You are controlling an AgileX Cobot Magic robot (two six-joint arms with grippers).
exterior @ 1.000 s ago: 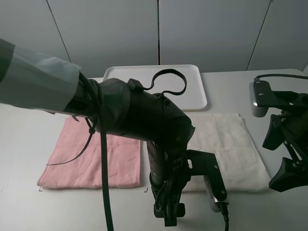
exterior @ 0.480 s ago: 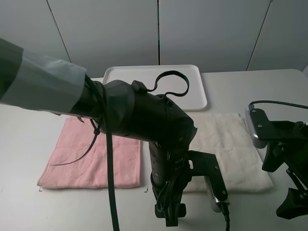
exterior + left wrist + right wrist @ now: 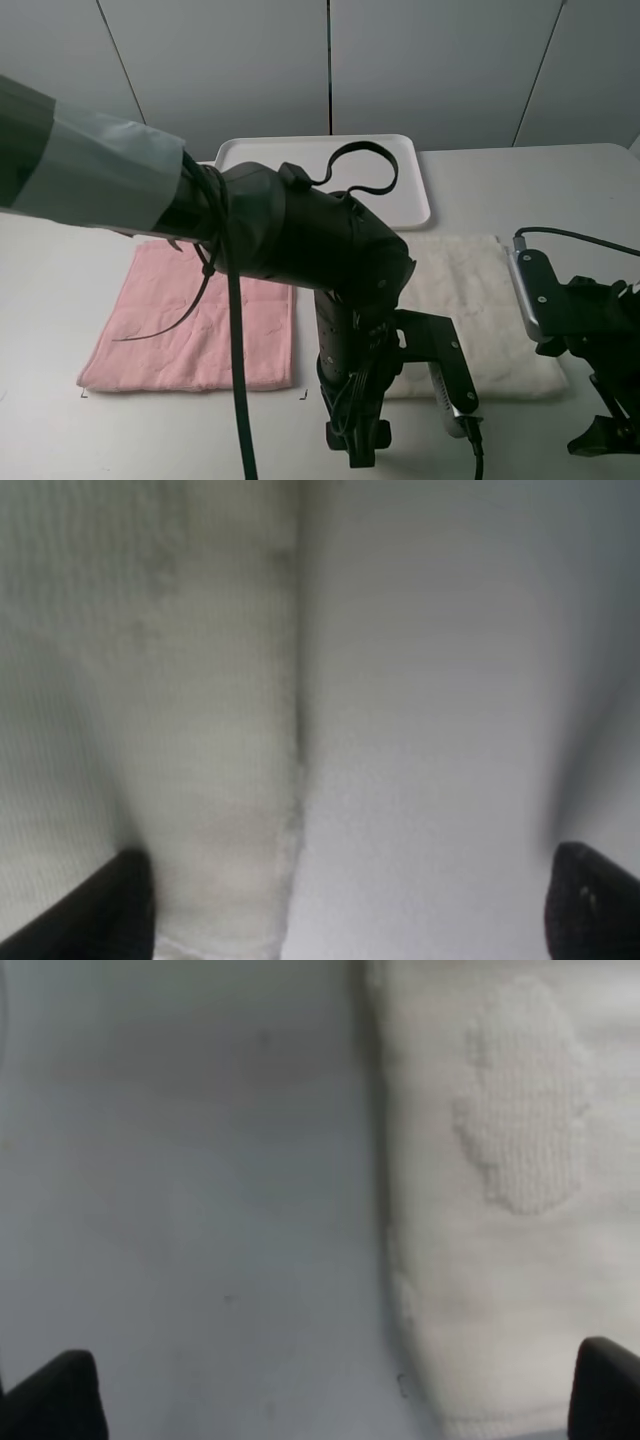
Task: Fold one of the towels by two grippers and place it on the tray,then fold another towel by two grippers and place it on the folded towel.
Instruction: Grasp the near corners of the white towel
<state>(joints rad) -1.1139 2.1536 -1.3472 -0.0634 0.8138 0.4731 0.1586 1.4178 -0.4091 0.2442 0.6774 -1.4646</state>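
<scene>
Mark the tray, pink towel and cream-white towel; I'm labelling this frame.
tray (image 3: 262, 152), exterior high view, bare floor, left end.
pink towel (image 3: 190, 320), exterior high view, middle of cloth.
cream-white towel (image 3: 480, 300), exterior high view, middle of visible part.

Cream-white towel (image 3: 480, 300), plain terry, lies by one black fingertip (image 3: 100, 910) of the left gripper (image 3: 345, 910), with pale grey-white table (image 3: 450, 730) toward the other. Between the right gripper (image 3: 330, 1400) black tips it is the same split, plus a knobbly same-colour patch (image 3: 525, 1110) on the towel. Pink towel (image 3: 268, 335) plain pale pink, tray (image 3: 400, 170) white, arms black, left sleeve (image 3: 90, 170) grey.
</scene>
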